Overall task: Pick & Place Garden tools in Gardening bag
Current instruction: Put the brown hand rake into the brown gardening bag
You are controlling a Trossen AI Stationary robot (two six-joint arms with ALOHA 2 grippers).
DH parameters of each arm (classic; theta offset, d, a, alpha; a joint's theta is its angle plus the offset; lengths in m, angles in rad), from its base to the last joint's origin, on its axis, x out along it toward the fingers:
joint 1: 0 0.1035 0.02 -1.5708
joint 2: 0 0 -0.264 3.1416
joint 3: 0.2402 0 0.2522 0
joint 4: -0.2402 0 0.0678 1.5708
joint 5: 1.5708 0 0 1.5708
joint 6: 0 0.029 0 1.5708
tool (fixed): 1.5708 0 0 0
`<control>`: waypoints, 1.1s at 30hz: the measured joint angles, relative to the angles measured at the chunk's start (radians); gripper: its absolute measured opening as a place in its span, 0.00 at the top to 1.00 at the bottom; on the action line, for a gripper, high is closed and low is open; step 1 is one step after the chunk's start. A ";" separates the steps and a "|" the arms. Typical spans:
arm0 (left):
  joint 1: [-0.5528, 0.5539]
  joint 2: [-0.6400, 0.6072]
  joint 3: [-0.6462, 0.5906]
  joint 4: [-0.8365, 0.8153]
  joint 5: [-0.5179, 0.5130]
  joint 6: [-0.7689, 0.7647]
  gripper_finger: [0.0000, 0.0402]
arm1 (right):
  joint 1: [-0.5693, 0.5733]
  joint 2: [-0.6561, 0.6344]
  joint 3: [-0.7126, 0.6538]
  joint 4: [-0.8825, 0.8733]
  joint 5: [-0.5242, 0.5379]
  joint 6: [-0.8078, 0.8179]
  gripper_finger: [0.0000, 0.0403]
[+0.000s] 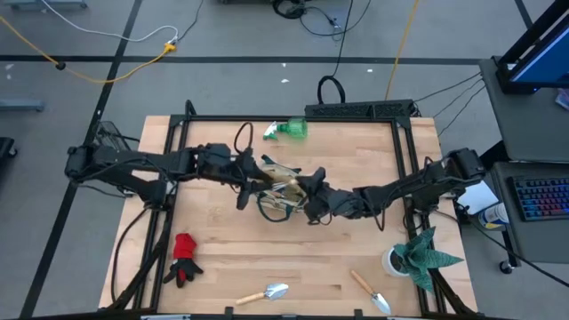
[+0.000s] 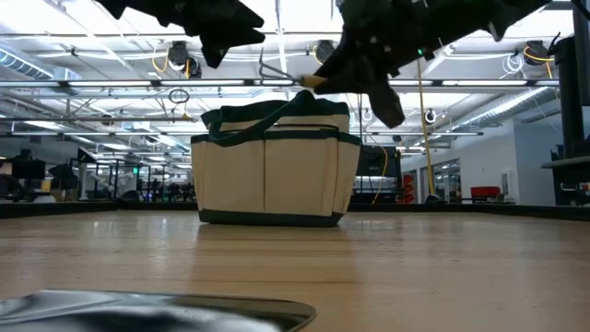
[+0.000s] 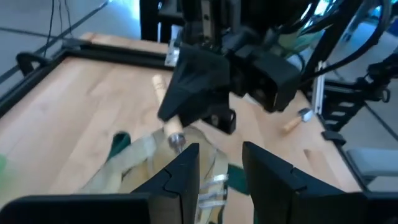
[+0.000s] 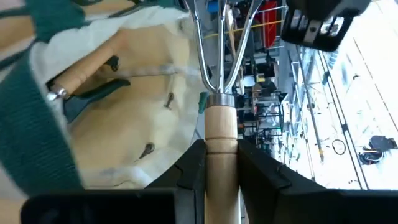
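Note:
The cream-and-green gardening bag stands upright mid-table, also in the low view. My right gripper is above the bag's right end, shut on a wooden-handled fork-rake. The rake's tines point over the bag's top. Another wooden-handled tool lies inside the bag. My left gripper is open and empty above the bag's left end. A green spray bottle, a red glove and two trowels lie on the table. My right gripper pinches the fork-rake's wooden handle between its two fingers, just behind the metal collar. The handle lies along the fingers and the tines point ahead, toward the table's left. The rake is lifted clear, just above the bag's open top.
A spiky green plant in a white pot stands at the near right corner. A black frame runs along the table's far edge. The two arms meet closely over the bag.

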 joint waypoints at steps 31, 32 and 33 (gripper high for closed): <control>0.087 0.336 0.387 -0.371 0.051 0.227 0.68 | -0.027 0.000 0.048 -0.132 0.076 0.027 0.84; 0.087 0.336 0.387 -0.378 0.031 0.227 0.68 | -0.028 0.000 0.048 -0.129 0.076 0.025 0.84; 0.087 0.336 0.387 -0.377 0.012 0.228 0.68 | -0.028 0.000 0.048 -0.128 0.075 0.023 0.84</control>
